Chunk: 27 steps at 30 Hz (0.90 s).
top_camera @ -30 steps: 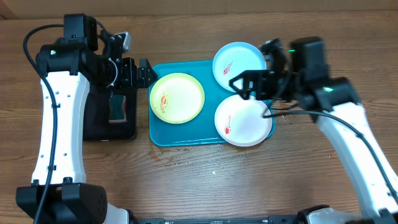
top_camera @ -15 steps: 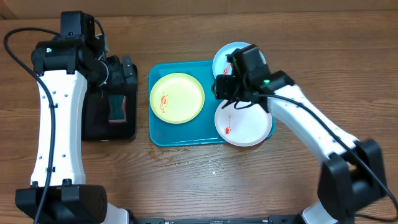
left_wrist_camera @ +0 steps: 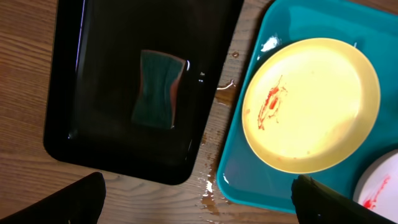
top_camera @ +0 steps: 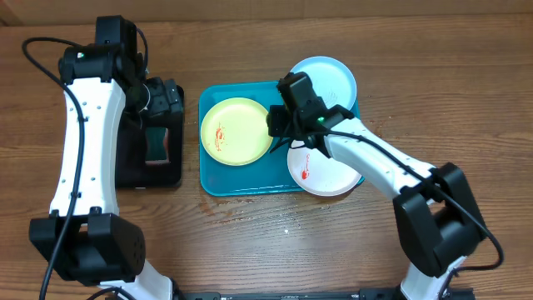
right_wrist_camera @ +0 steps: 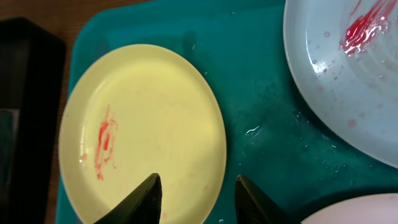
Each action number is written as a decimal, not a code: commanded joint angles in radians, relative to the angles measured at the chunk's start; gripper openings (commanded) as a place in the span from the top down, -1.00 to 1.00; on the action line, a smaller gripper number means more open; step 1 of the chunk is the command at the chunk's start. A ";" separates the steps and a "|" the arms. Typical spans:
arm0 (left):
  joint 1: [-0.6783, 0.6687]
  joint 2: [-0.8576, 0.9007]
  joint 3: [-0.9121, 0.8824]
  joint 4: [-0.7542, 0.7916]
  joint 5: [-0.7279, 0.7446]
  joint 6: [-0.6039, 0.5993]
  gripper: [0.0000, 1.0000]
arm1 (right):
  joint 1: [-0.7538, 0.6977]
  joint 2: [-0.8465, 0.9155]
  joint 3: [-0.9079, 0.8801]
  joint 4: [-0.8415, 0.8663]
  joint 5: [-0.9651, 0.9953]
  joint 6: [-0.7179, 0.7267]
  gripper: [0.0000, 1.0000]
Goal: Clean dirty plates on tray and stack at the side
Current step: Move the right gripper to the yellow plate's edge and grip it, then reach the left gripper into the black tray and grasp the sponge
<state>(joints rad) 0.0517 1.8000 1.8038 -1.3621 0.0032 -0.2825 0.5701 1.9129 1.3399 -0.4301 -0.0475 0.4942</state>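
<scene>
The lime-green plate lies at the left of the teal tray, a red smear left of its centre. A cyan plate overhangs the tray's far right corner, and a white plate sits at the near right; both are smeared red. My right gripper hovers at the green plate's right rim. In the right wrist view the right gripper is open and partly narrowed: one finger is over the green plate, the other over the tray. My left gripper is wide open and holds nothing.
A black tray left of the teal one holds a green sponge. A small puddle wets the wood between the two trays. The right arm stretches across the white plate.
The right arm swung left from the cyan and white plates to the green plate's right rim, and its jaws narrowed. The left arm shifted slightly above the black tray.
</scene>
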 commanded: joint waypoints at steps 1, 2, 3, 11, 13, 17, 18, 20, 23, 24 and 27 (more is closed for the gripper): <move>-0.006 0.026 0.022 -0.002 -0.035 -0.010 -0.92 | 0.005 0.056 0.023 0.011 0.031 0.008 0.19; -0.006 0.028 0.022 -0.002 -0.041 -0.010 -0.92 | 0.006 0.067 0.023 0.013 0.031 0.008 0.20; -0.006 0.029 0.022 0.001 -0.048 -0.010 -0.92 | 0.006 0.078 0.023 0.017 0.031 0.008 0.20; -0.006 0.030 0.022 0.011 -0.080 -0.010 -0.91 | 0.014 0.142 0.023 0.082 -0.003 0.008 0.32; -0.006 0.031 0.022 0.013 -0.100 -0.010 -0.92 | 0.022 0.157 0.023 0.090 0.002 0.012 0.40; -0.006 0.031 0.017 0.020 -0.111 -0.010 -0.91 | 0.028 0.180 0.023 0.094 0.003 0.014 0.59; -0.006 0.031 0.015 0.022 -0.111 -0.010 -0.90 | 0.029 0.184 0.023 0.092 0.003 0.016 0.66; -0.006 0.032 0.010 0.026 -0.111 -0.010 -0.89 | 0.029 0.187 0.023 0.088 0.003 0.016 0.76; -0.006 0.040 0.008 0.028 -0.111 -0.010 -0.86 | 0.029 0.188 0.023 0.081 0.006 0.016 0.93; -0.006 0.044 0.006 0.029 -0.116 -0.010 -0.84 | 0.029 0.188 0.023 0.079 0.006 0.019 0.93; -0.005 0.062 -0.003 0.029 -0.159 0.002 -0.71 | 0.029 0.188 0.023 0.064 0.005 0.034 0.93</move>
<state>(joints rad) 0.0517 1.8271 1.8038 -1.3376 -0.1059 -0.2832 0.5949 2.0884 1.3468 -0.3538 -0.0395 0.5209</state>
